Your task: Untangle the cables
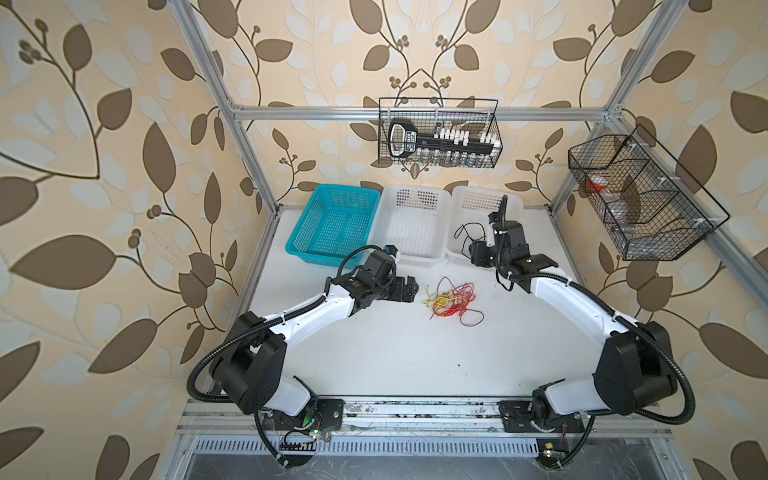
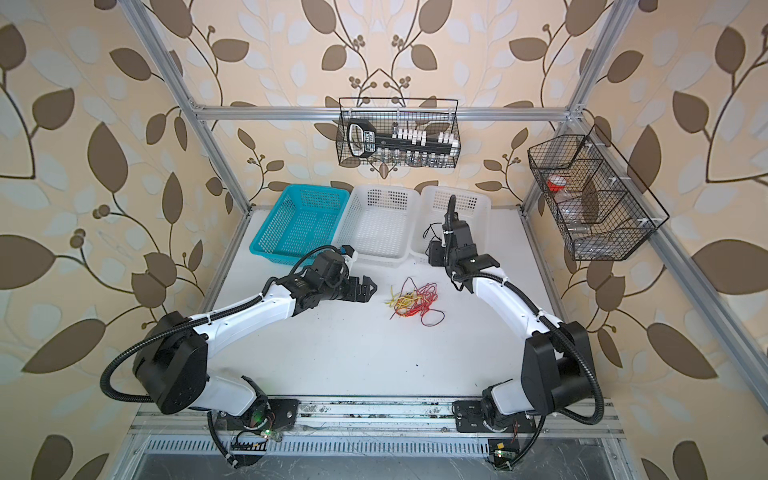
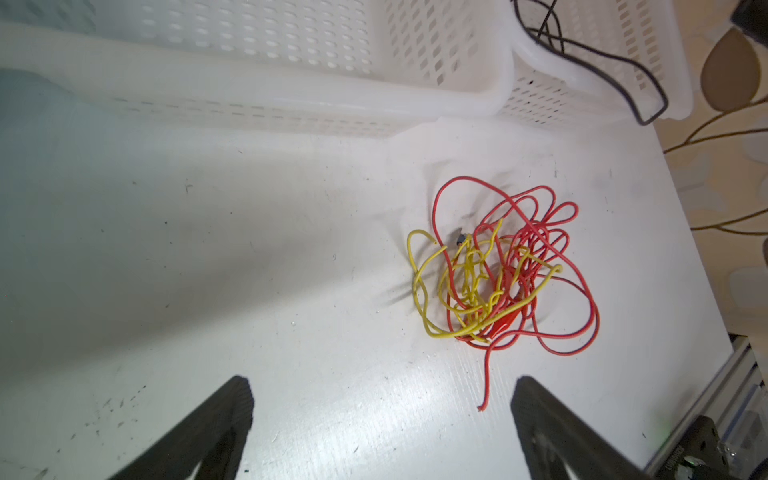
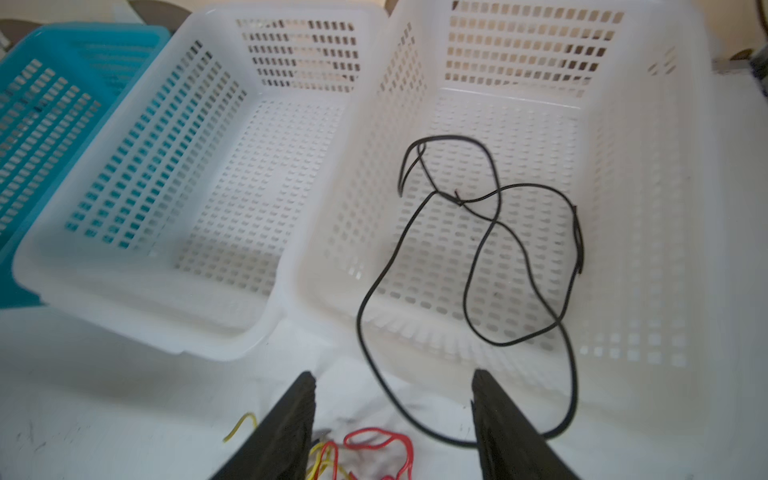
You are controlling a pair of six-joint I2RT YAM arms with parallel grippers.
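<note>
Near the middle of the frame in both top views, a loose tangle of red and yellow cables [image 1: 451,301] [image 2: 413,301] lies on the white counter [image 1: 395,353]. It sits between the two arms, touching neither.

The left gripper [image 1: 412,291] hangs just left of the tangle. In the left wrist view its fingers are spread wide with only bare counter between them, so it is released. One red end trails from the tangle toward the fingers [image 3: 540,415] without reaching them.

Along the far edge of the counter, upper centre of the frame, three baskets stand side by side: a teal basket [image 1: 299,232] on the left, a white basket [image 1: 411,188] in the middle and another white basket [image 1: 478,192] on the right.

The right gripper [image 1: 476,254] hovers over the near rim of the right-hand basket. A thin black cable [image 4: 490,232] curls across that basket's floor, and one long loop spills over the near rim onto the counter. In the right wrist view that loop runs through the gap between the parted fingers [image 4: 498,415] and nothing pinches it, so this gripper is released too.
</note>
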